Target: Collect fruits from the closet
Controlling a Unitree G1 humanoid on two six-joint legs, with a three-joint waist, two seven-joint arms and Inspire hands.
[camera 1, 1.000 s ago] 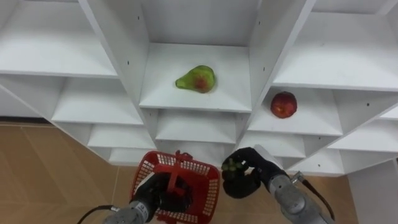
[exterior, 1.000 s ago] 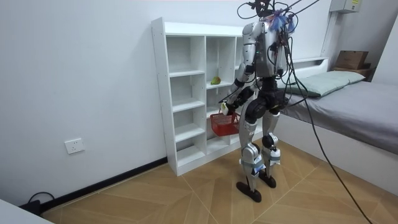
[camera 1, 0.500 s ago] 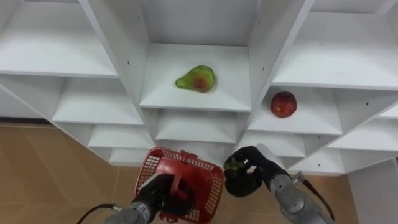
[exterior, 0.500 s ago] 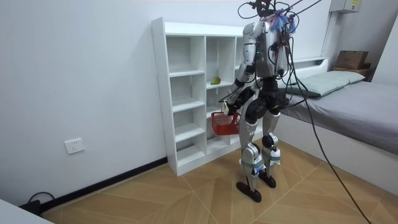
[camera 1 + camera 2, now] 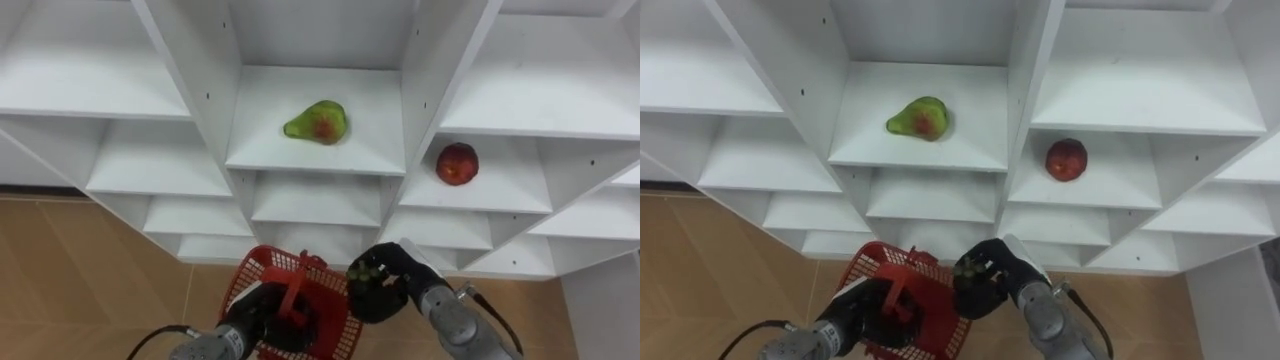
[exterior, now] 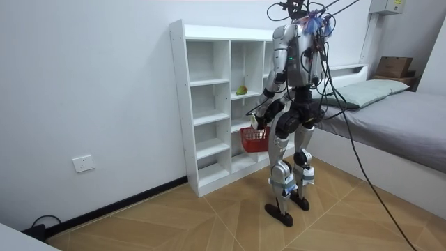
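You face the white closet. A green pear lies in the middle compartment, at 12 o'clock from the red basket. A red fruit sits one compartment over, at 2 o'clock. Your left hand is curled round the basket's handle. Your right hand, at the basket's 3 o'clock rim, clasps what looks like green grapes, which its fingers half hide. The basket's bottom edge is cut off.

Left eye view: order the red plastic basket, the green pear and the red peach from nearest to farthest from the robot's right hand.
1. The red plastic basket, left of the right hand holding green grapes.
2. The red peach, right column's shelf.
3. The green pear, middle column's shelf, higher up.
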